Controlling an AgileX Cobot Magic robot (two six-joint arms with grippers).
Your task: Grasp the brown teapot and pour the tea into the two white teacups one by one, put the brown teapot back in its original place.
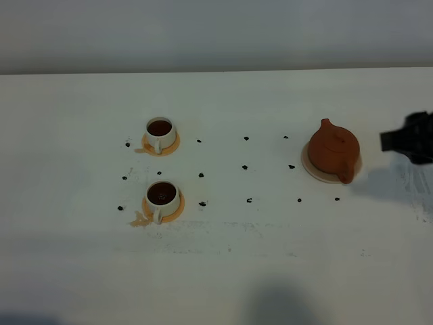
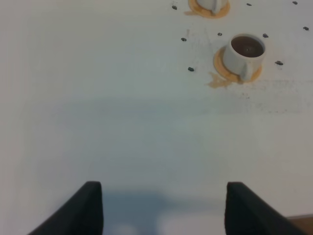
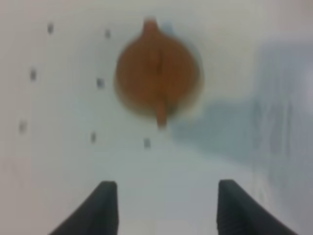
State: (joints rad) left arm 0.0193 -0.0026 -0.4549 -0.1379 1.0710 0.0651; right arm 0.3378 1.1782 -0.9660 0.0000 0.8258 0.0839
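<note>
Beyond the wide-open right gripper (image 3: pixel 161 208): brown teapot (image 1: pixel 333 150) sitting on the pale coaster (image 1: pixel 311 169), clear of the jaws.

Standing empty with both jaws spread and nothing between them; lying well apart from the teapot, which is resting upright and centred on its coaster, handle pointing back toward the gripper, probably for easy regrasping. Farther out, showing both white teacups (image 1: pixel 161 132) (image 1: pixel 163 197) holding dark tea on orange saucers, so judging pouring complete. Idling wide open likewise: left gripper (image 2: pixel 164 208), over bare table.
</note>
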